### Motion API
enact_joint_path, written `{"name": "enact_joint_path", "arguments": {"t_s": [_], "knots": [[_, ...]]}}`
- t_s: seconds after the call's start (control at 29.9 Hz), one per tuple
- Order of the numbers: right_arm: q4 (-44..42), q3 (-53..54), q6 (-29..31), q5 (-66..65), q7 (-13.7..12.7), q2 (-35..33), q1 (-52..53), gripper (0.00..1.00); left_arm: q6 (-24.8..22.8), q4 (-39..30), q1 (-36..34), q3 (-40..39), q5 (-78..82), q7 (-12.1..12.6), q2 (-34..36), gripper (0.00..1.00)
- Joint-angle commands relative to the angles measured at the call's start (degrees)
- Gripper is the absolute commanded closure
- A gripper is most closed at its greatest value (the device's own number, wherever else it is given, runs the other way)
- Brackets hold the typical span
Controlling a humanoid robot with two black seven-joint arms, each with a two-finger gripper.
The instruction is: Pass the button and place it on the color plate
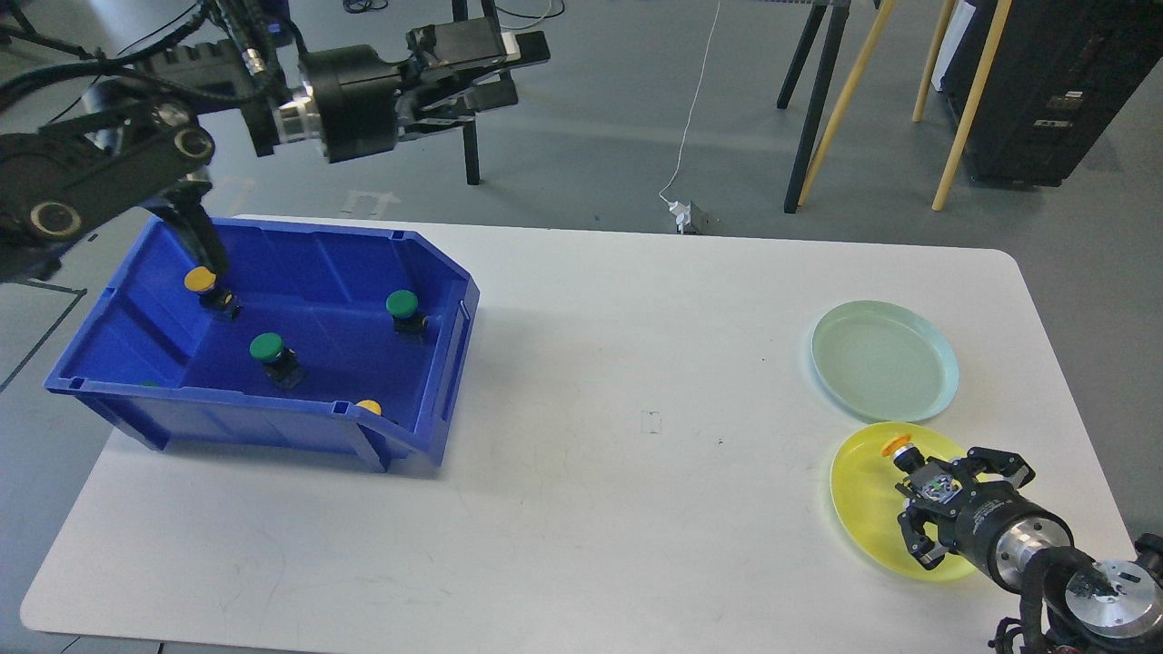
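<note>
Button [899, 449] on yellow plate [859, 509] — right jaws [954, 495] closed around it.

Bin [436, 363] on desk [591, 509], far left. Four buttons inside bin: one rear left [202, 282], one rear right [402, 305], one centre [269, 348], one at front wall [370, 407]. Two plates at desk's right: one [886, 361] behind, other [859, 509] in front, rims touching. Fifth button [899, 447] on front plate's rear edge.
</note>
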Motion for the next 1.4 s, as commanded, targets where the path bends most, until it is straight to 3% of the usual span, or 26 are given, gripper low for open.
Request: {"name": "enact_joint_path", "arguments": {"t_s": [0.0, 0.07, 0.1, 0.23, 0.37, 0.6, 0.77, 1.37], "knots": [[-0.7, 0.2, 0.2, 0.1, 0.4, 0.9, -0.3, 0.37, 0.0, -0.9, -1.1, 2.2, 20.5, 0.0, 6.2, 0.05], [-0.6, 0.3, 0.4, 0.1, 0.5, 0.9, -0.3, 0.04, 0.0, -0.9, -0.4, 2.6, 31.2, 0.0, 7.4, 0.05], [-0.6, 0.3, 0.6, 0.1, 0.5, 0.9, -0.3, 0.00, 0.0, -0.9, 0.2, 2.8, 35.7, 0.0, 7.6, 0.05], [-0.3, 0.3, 3.0, 0.1, 1.3, 0.9, -0.4, 0.00, 0.0, -1.4, 3.4, 5.8, 47.9, 0.0, 9.3, 0.05], [0.1, 2.6, 10.8, 0.0, 1.7, -0.3, -0.2, 0.00, 0.0, -0.7, 4.2, 10.2, 52.0, 0.0, 9.6, 0.05], [-1.0, 23.0, 27.8, -2.5, 0.7, -2.9, 1.5, 0.00, 0.0, 2.2, 7.7, 10.6, 52.3, 0.0, 8.5, 0.06], [-4.6, 26.2, 28.9, -4.3, -3.2, -3.5, 10.5, 0.00, 0.0, 7.0, 8.7, 10.6, 52.2, 0.0, 3.4, 0.06], [-5.1, 23.1, 30.9, -4.2, -3.2, -5.5, 12.1, 0.00, 0.0, 22.6, 14.6, 10.5, 51.6, 0.0, -5.3, 0.06]]}}
